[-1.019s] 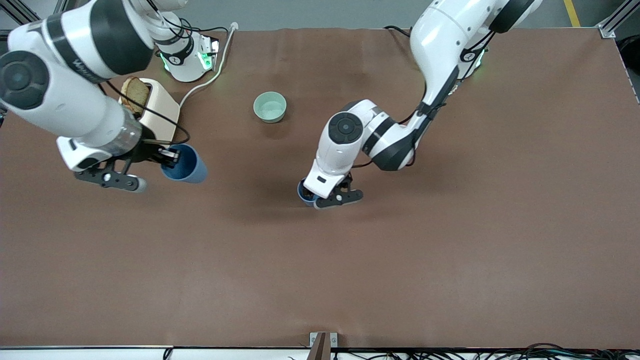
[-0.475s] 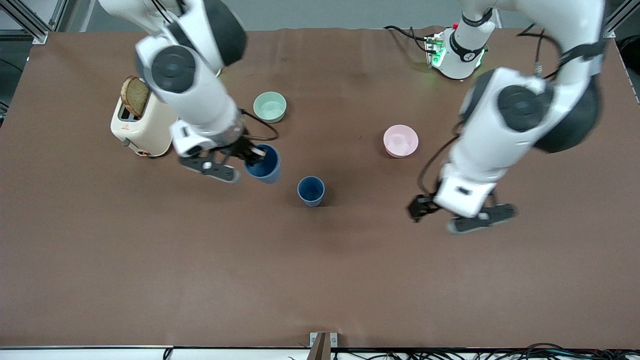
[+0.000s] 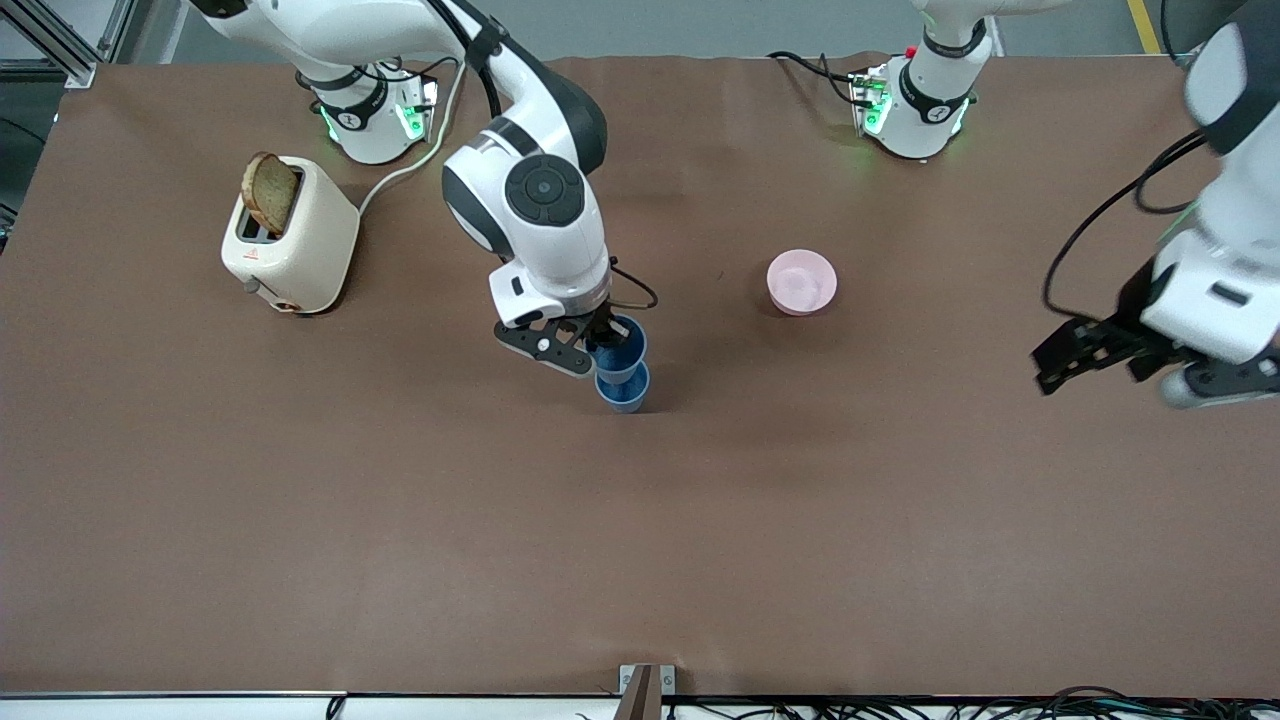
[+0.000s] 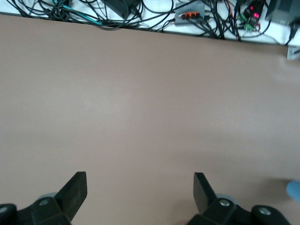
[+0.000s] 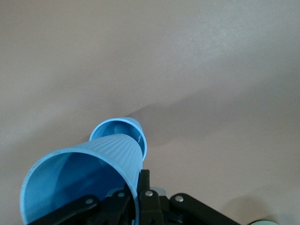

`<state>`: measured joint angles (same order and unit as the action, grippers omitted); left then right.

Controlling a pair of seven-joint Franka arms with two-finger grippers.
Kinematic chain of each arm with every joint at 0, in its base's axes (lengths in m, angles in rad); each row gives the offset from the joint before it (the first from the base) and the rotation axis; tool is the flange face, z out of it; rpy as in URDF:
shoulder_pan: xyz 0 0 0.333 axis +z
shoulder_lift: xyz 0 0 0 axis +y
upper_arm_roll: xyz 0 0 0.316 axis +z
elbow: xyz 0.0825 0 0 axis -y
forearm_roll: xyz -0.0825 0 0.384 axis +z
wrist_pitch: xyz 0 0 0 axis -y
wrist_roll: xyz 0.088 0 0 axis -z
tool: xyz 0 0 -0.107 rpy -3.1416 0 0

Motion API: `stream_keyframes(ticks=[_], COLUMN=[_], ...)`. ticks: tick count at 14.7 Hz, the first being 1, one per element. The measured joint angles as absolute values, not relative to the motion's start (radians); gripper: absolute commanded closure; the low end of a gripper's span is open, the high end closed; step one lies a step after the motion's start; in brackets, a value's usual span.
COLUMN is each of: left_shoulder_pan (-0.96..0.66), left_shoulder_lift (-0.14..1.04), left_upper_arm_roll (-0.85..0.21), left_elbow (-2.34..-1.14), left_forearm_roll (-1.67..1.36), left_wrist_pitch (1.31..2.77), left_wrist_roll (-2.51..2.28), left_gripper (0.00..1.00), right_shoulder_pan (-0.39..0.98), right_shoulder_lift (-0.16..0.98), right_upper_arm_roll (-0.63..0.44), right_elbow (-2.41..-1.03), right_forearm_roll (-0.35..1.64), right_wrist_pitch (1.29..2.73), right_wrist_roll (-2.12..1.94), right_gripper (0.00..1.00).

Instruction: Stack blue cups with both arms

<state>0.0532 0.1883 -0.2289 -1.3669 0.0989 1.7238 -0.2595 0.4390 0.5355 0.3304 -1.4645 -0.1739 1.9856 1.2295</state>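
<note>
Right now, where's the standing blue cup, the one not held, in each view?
Front view: the small blue plastic tumbler standing on the table, mid-table, under the matching blue tumbler held by the right gripper.
Left wrist view: only a blue sliver at the frame edge, too little to identify.
Right wrist view: its open mouth shows past the held tumbler.
Shared landmark: the held tumbler, in the front and right wrist views.

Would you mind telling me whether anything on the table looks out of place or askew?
Nothing stands out. The right gripper holds one blue cup upright over the standing cup; the toaster and pink bowl sit upright.
</note>
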Motion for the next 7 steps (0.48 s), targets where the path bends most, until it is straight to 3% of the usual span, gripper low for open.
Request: stream_keyframes(ticks=[7], left_shoulder_pan=[0.091], left_shoulder_lift=[0.024], left_upper_arm_roll=[-0.221], left_elbow=[-1.412], left_forearm_roll=[0.037], left_wrist_pitch=[1.521], left_wrist_roll=[-0.136], left_gripper=[0.00], right_shoulder_pan=[0.449], right_shoulder_lift=[0.576], right_upper_arm_roll=[0.329], right_elbow=[-1.464], right_forearm_roll=[-0.176], right_wrist_pitch=[2.028], right_wrist_roll=[1.229], right_gripper=[0.99])
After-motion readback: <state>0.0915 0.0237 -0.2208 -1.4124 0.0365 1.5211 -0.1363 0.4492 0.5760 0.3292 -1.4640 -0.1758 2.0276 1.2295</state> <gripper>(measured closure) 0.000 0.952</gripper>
